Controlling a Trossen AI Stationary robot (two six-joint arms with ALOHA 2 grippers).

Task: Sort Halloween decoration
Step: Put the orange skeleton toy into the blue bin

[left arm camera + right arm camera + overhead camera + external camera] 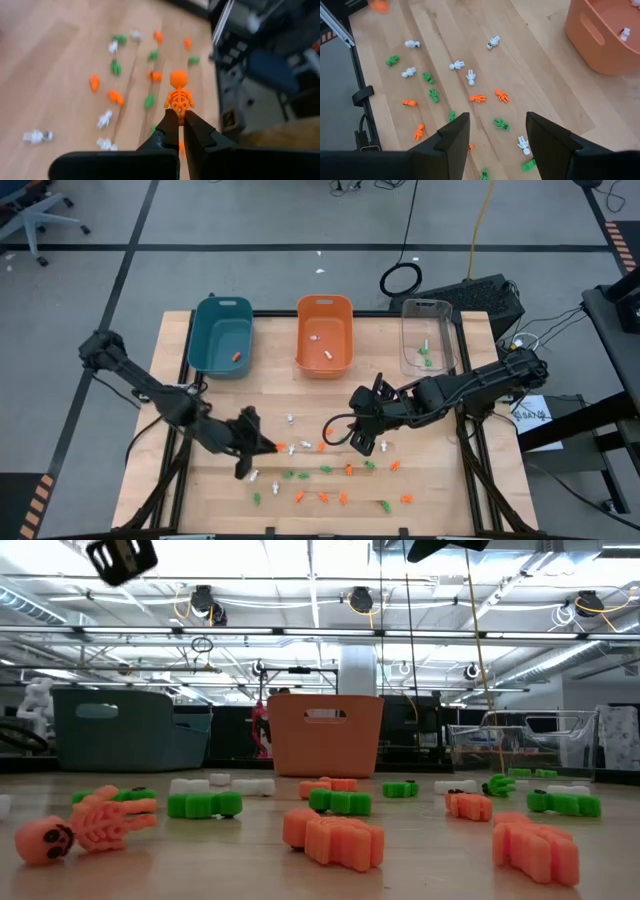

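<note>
Small orange, green and white skeleton trinkets (325,470) lie scattered on the near half of the wooden table (440,480); they also show in the low view (335,838). My left gripper (180,116), at the table's near left (266,444), is shut on one orange skeleton (179,92). My right gripper (497,131) hangs open above the table's middle (366,438), with nothing between its fingers. Along the far edge stand a teal bin (222,337), an orange bin (325,335) and a clear bin (428,335). My left gripper pinches the orange skeleton's leg end (178,111) between its two fingertips. The skeleton sticks out past the fingers in line with them, head (178,79) farthest from the gripper. It is lifted clear of the table.
The teal bin holds one orange piece (236,357), the orange bin some white pieces (327,352), the clear bin green and white ones (424,358). Bare wood lies between the bins and the scatter. A cable (335,425) loops by the right gripper.
</note>
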